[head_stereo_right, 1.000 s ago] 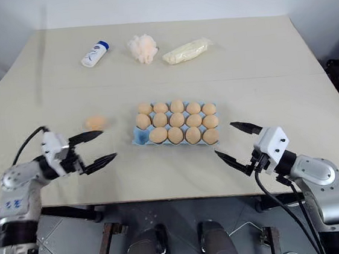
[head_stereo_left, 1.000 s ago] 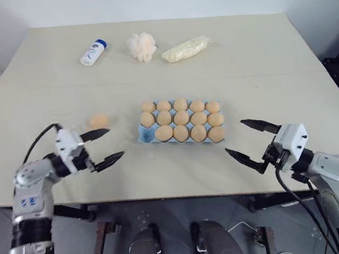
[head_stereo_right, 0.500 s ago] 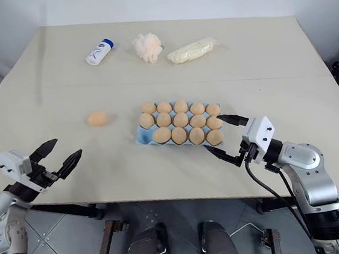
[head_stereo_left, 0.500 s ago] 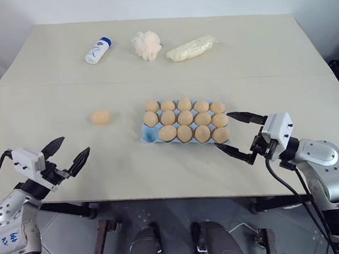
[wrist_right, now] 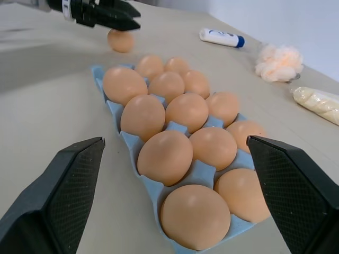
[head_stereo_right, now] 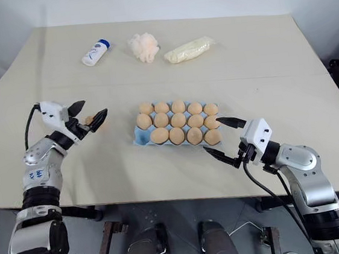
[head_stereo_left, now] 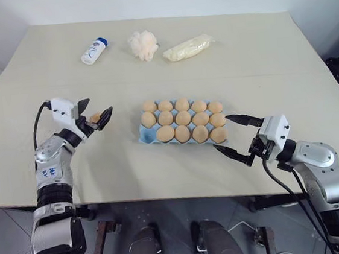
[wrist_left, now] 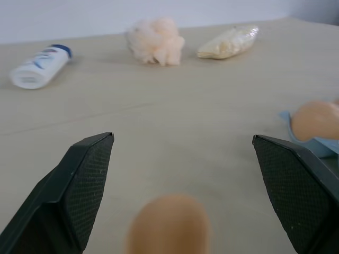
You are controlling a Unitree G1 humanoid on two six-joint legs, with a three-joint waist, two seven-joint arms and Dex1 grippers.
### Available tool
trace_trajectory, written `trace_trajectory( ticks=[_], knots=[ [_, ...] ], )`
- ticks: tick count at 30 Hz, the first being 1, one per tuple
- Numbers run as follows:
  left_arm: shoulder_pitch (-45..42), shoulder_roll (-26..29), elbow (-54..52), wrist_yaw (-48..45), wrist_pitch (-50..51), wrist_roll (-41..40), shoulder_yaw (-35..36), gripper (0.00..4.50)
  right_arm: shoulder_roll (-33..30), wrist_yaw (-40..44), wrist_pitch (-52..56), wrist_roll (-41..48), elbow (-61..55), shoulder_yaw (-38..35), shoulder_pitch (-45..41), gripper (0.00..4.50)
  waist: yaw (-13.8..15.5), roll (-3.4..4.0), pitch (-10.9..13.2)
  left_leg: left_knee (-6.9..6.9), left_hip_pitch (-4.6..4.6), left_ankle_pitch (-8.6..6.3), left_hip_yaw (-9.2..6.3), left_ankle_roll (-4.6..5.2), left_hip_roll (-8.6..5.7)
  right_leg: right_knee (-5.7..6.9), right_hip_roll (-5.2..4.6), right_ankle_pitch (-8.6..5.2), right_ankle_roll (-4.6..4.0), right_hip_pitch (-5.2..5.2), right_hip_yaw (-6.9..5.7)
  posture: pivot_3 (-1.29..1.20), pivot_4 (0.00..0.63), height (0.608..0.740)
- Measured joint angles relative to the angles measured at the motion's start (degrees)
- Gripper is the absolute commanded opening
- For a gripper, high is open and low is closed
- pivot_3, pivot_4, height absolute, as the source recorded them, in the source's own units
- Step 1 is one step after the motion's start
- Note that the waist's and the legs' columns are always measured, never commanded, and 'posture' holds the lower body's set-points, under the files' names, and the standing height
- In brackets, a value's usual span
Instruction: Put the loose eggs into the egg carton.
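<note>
The left eye view shows the left gripper (head_stereo_left: 95, 115), jaws spread wide, now brought forward from the table's near edge to straddle the last loose egg (head_stereo_left: 96, 118) lying left of the egg carton (head_stereo_left: 143, 133), ready for grasping.

One loose egg (head_stereo_left: 96, 118) left of the egg carton (head_stereo_left: 144, 134), bottle (head_stereo_left: 94, 52), puff (head_stereo_left: 143, 45) and packet (head_stereo_left: 188, 47) behind.

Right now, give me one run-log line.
left gripper: open, around loose egg, not gripped | right gripper: open beside egg carton | one carton cup empty
</note>
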Motion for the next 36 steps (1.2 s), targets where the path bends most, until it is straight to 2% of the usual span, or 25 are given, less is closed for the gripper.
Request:
trace_trajectory(
  ticks=[5, 12, 14, 18, 22, 27, 31, 36],
  knots=[
    [-1.5, -0.1, 7.1, 2.6, -1.5, 1.3, -0.3, 4.46, 0.2, -0.7, -0.2, -0.5, 0.0, 0.0, 1.3, 4.50, 0.0, -0.02, 0.0, 0.15, -0.05, 0.00, 0.03, -0.02, 0.00, 0.22, -0.02, 0.00, 0.00, -0.10, 0.07, 0.00, 0.150, 0.740],
    [-2.0, 0.1, 8.9, 2.5, -2.6, 1.6, -0.3, 2.24, 0.4, -1.2, -0.4, -0.6, -0.2, 0.0, 1.6, 4.50, 0.1, -0.02, 0.0, 0.27, -0.05, -0.09, 0.02, -0.20, -0.01, 0.35, -0.09, 0.01, -0.01, -0.11, 0.07, 0.00, 0.150, 0.740],
    [-2.0, 0.5, 8.9, 0.5, -2.7, 1.7, -0.5, 1.92, 0.4, -1.3, -0.4, -0.7, -0.2, 0.0, 1.6, 4.50, 0.0, -0.02, 0.0, 0.26, -0.05, -0.08, 0.02, -0.20, -0.01, 0.35, -0.08, 0.01, -0.01, -0.12, 0.07, 0.00, 0.150, 0.740],
    [-1.9, 2.8, 7.9, -8.2, -1.8, 0.1, -1.2, 1.88, 0.4, -1.3, -0.7, -0.7, -0.2, -0.1, 1.7, 4.50, 0.0, -0.02, 0.0, 0.22, -0.10, -0.07, 0.03, -0.21, 0.01, 0.35, -0.06, 0.00, -0.04, -0.18, 0.05, 0.00, 0.150, 0.740],
    [0.6, 2.8, -3.7, -19.3, -0.7, -4.6, -1.5, 1.88, 0.4, -1.3, -1.3, -0.7, -0.2, -0.6, 1.9, 4.50, 0.1, -0.02, 0.0, 0.21, -0.13, -0.06, 0.02, -0.22, 0.01, 0.34, -0.08, -0.01, -0.04, -0.16, 0.05, 0.00, 0.150, 0.740],
    [3.1, -1.5, -14.3, -21.4, 3.6, -5.6, -5.1, 1.88, 0.5, -1.8, -1.4, -0.8, -0.2, -0.7, 1.9, 4.50, 0.1, -0.01, 0.0, 0.35, -0.11, -0.03, -0.01, -0.14, -0.05, 0.39, -0.13, 0.02, -0.01, -0.10, 0.07, 0.00, 0.150, 0.740],
    [4.8, -3.0, -16.7, -22.3, 5.0, -5.1, -9.0, 1.88, 0.6, -2.5, -1.4, -1.1, -0.2, -1.1, 1.9, 4.50, -0.2, -0.01, 0.0, 0.36, -0.10, 0.00, -0.01, -0.12, -0.01, 0.43, -0.06, 0.02, -0.01, -0.12, 0.10, 0.00, 0.150, 0.740],
    [5.1, -3.0, -16.7, -23.7, 4.7, -4.7, -10.2, 1.88, 0.7, -2.9, -1.5, -1.1, -0.2, -1.1, 1.9, 4.50, 0.0, -0.01, 0.0, 0.36, -0.10, 0.07, -0.03, -0.07, 0.01, 0.46, -0.05, 0.00, -0.04, -0.14, 0.08, 0.00, 0.150, 0.740]
  ],
)
